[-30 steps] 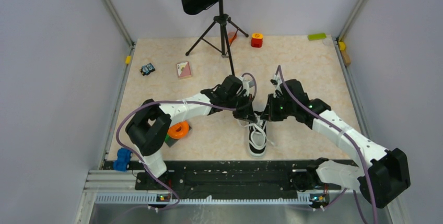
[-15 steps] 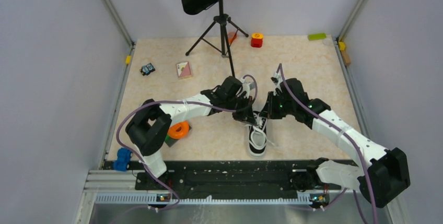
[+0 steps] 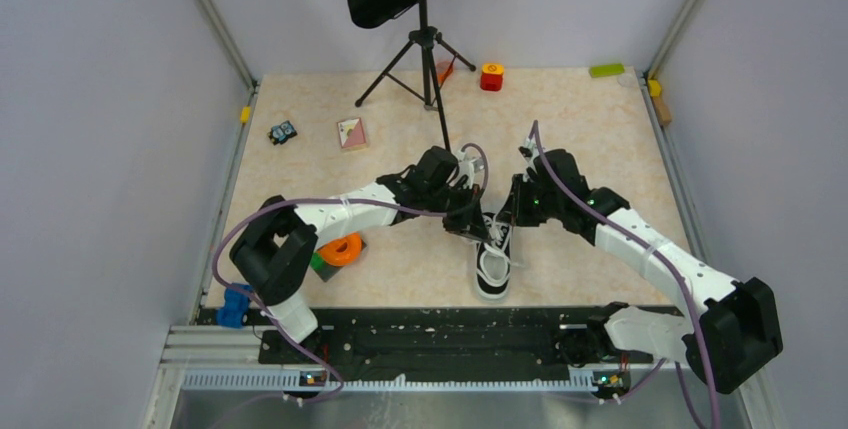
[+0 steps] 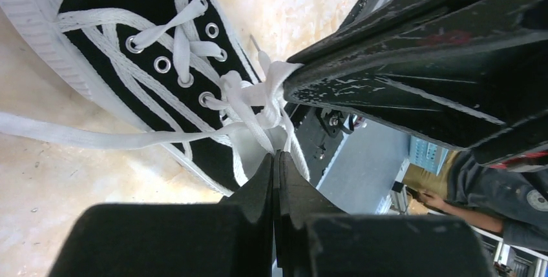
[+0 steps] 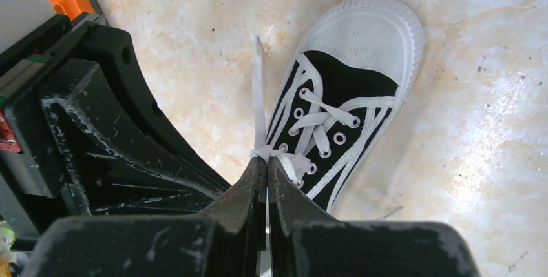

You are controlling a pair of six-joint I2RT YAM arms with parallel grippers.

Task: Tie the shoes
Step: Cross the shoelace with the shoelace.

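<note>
A small black sneaker [image 3: 491, 267] with a white toe cap and white laces lies mid-table, toe toward the back. It also shows in the left wrist view [image 4: 139, 51] and the right wrist view [image 5: 342, 106]. My left gripper [image 3: 474, 225] and right gripper [image 3: 503, 219] meet over the shoe's tongue end. My left gripper [image 4: 276, 155] is shut on a white lace strand beside the knot [image 4: 258, 96]. My right gripper [image 5: 266, 159] is shut on the lace at the knot [image 5: 274, 154]. One loose lace end [image 5: 258, 96] runs away over the table.
A black music stand [image 3: 425, 39] stands at the back. An orange roll [image 3: 342, 248], a blue piece [image 3: 235, 304], a small card box [image 3: 351, 133], a red-yellow block [image 3: 491, 76] and a green piece [image 3: 606, 70] lie around the marbled table [image 3: 580, 129].
Both grippers have barely moved with the laces held. The left arm's elbow has swung outward to the left. The shoe has not moved.
</note>
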